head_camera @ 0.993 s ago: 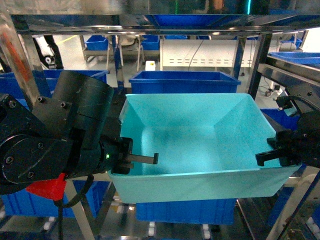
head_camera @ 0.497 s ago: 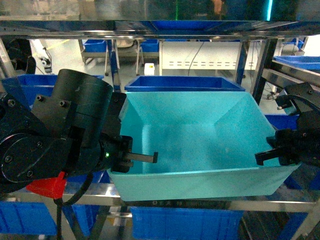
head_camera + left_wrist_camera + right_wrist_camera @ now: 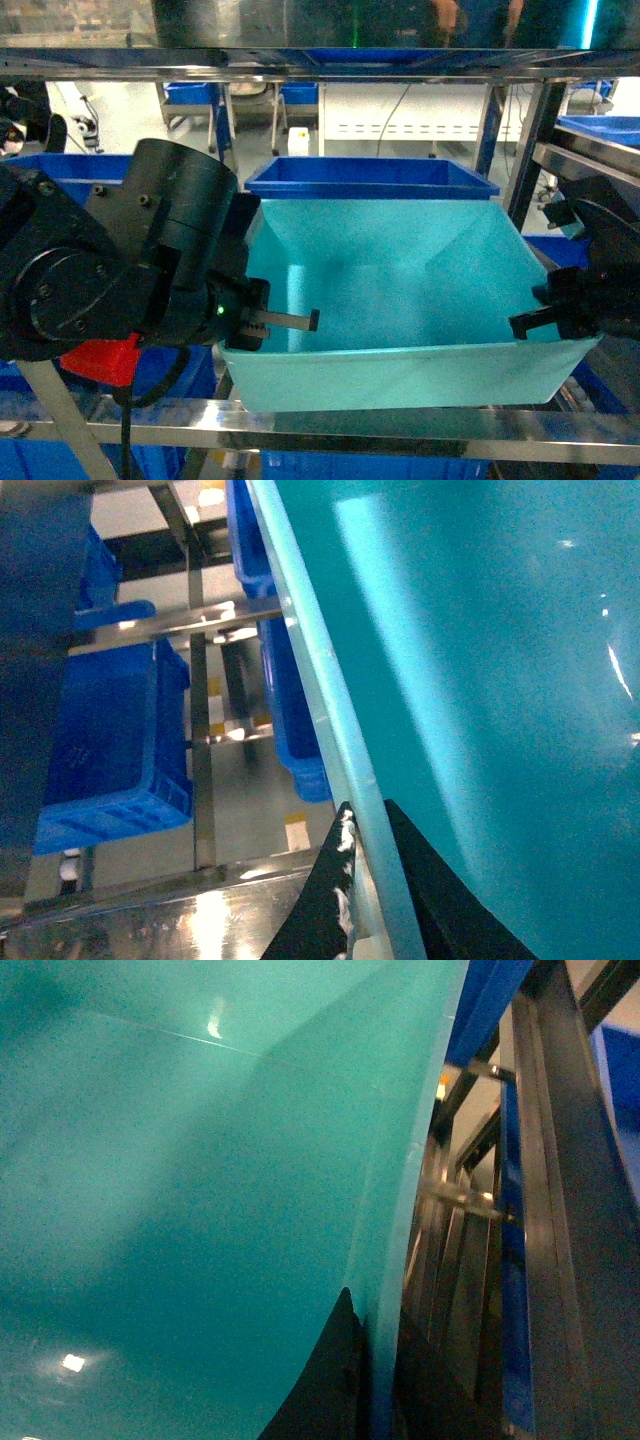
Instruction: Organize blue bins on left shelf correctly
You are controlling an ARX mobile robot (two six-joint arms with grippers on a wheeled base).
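A light turquoise bin [image 3: 400, 290], one of the blue bins, hangs level between my two grippers, just above the left shelf's front steel bar [image 3: 330, 425]. My left gripper [image 3: 292, 320] is shut on its left rim, one finger inside the wall and one outside. In the left wrist view the left gripper [image 3: 368, 818] pinches the pale rim [image 3: 320, 700]. My right gripper [image 3: 532, 320] is shut on the right rim; the right wrist view shows this right gripper [image 3: 372, 1312] astride the turquoise wall [image 3: 200, 1210]. A dark royal-blue bin [image 3: 370, 176] stands right behind.
The shelf's upper steel bar [image 3: 300, 62] runs close overhead. A steel post [image 3: 520, 140] stands at the right, and steel posts [image 3: 560, 1210] sit close to the bin's right wall. More dark blue bins rest at left [image 3: 60, 165], right [image 3: 610, 128] and below [image 3: 380, 468].
The rack and dark bins have slid downward in the head view while the turquoise bin stayed fixed between both grippers. The front bar now shows fully under the bin.
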